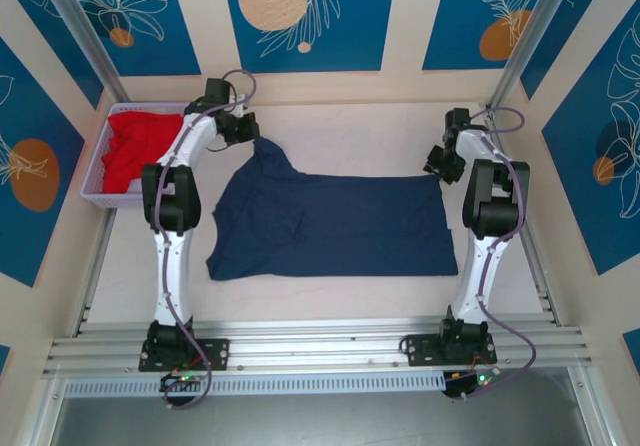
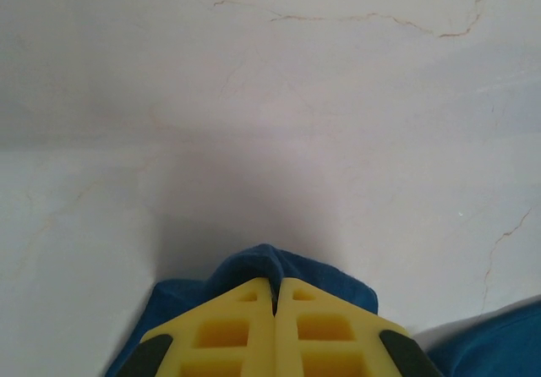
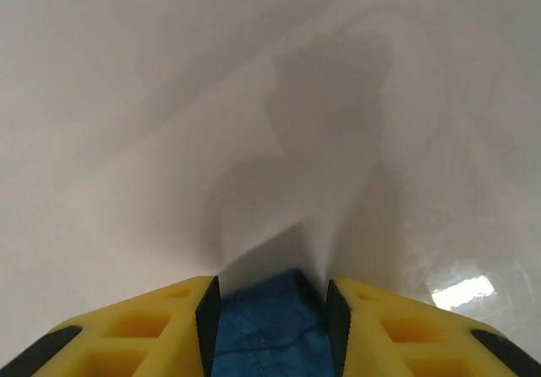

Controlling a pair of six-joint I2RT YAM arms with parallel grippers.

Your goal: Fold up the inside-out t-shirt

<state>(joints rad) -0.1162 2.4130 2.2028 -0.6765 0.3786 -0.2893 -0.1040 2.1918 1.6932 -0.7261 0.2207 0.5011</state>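
Holding, left gripper (image 1: 243, 129): its yellow fingers (image 2: 228, 330) are pressed together at the tips, with a bunch of navy cloth pinched under them. In the top view it sits at the far left corner of the inside-out t-shirt (image 1: 330, 221).
Holding, right gripper (image 1: 438, 163): the jaws stand partly apart, and a fold of the blue cloth fills the gap and touches both black pads. It is closing on the shirt's far right corner.
Inside-out t-shirt, place: in the middle of the counter (image 1: 330, 126), between the two arms, spread mostly flat with its long side running left to right.
Inside-out t-shirt, shape: the far left corner is drawn up into a point towards the left gripper. The far edge runs nearly straight across to the right gripper. The near edge lies flat, and soft creases show left of centre.
Inside-out t-shirt, surface: plain navy from above. No print or label can be made out.
Basket (image 1: 96, 171): pale lavender, at the far left of the counter beside the left arm, well apart from the shirt.
Red garment (image 1: 130, 151): crumpled inside the basket.
Counter, wrist views: pale, with faint veining beyond the left gripper's fingertips.
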